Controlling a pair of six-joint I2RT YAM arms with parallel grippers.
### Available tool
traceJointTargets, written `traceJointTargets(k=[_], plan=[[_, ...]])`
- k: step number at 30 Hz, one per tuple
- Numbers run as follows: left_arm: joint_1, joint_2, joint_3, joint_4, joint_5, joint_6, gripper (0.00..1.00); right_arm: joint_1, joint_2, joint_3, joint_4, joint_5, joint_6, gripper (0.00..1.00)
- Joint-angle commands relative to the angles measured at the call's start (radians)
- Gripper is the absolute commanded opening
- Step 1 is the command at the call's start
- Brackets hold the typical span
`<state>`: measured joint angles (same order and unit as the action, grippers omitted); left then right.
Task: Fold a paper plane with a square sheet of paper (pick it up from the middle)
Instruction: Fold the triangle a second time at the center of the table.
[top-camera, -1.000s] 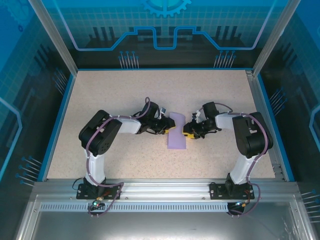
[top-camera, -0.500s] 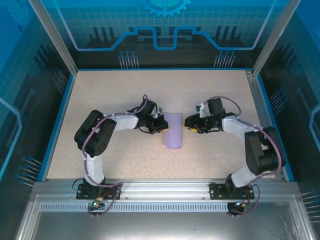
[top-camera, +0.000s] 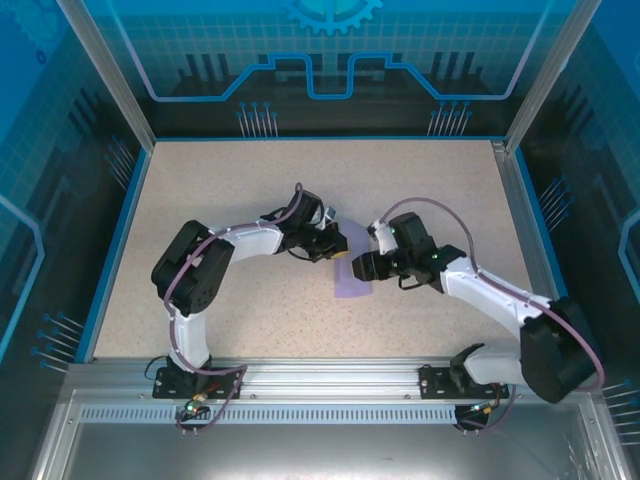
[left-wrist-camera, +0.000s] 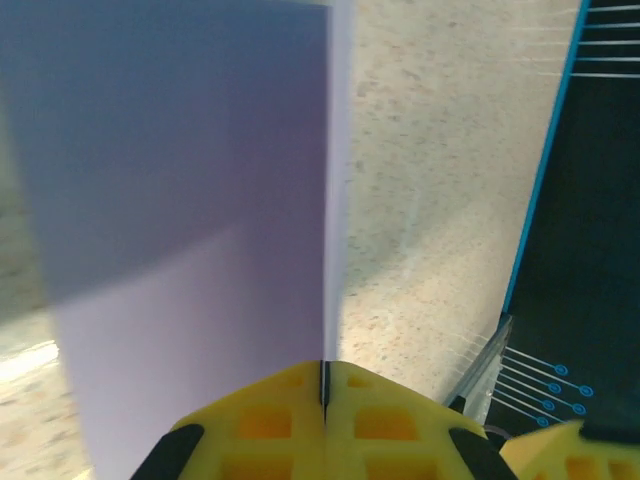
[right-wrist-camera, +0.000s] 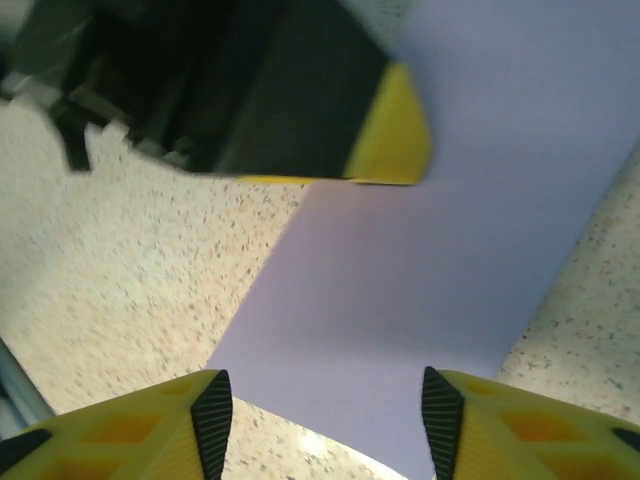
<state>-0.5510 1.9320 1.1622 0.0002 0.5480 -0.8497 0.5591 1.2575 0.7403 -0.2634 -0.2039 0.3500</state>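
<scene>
We held the square sheet of paper (left-wrist-camera: 180, 200) clenched in our left gripper (left-wrist-camera: 325, 382), our right gripper (right-wrist-camera: 328, 405) spread open before it, and judged most folds yet to make.

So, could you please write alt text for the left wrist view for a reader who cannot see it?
The left gripper, yellow-fingered, is shut on the edge of the square sheet of paper, whose pale lavender surface stretches up across the left half of the picture. The speckled table lies beside it on the right.
</scene>
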Motion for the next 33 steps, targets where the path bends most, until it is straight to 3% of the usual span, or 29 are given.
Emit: traceJointTargets(k=[1, 5, 12, 19, 27, 33], plan=[[-0.009, 0.033, 0.030, 0.013, 0.018, -0.046, 0.04, 0.083, -0.048, 0.015, -0.070, 0.144, -0.109, 0.59], [-0.010, 0.029, 0.030, 0.000, 0.014, -0.038, 0.03, 0.194, -0.066, 0.008, -0.087, 0.278, -0.092, 0.66], [-0.016, 0.020, 0.033, -0.030, 0.004, -0.025, 0.04, 0.363, 0.059, 0.061, -0.095, 0.472, -0.104, 0.69], [-0.020, 0.019, 0.028, -0.022, -0.002, -0.039, 0.04, 0.412, 0.158, 0.088, -0.060, 0.630, -0.038, 0.70], [-0.020, 0.025, 0.036, -0.025, 0.004, -0.039, 0.04, 0.413, 0.235, 0.124, -0.066, 0.599, -0.016, 0.57], [-0.020, 0.021, 0.032, -0.026, 0.001, -0.042, 0.04, 0.411, 0.204, 0.099, -0.088, 0.618, -0.008, 0.38]])
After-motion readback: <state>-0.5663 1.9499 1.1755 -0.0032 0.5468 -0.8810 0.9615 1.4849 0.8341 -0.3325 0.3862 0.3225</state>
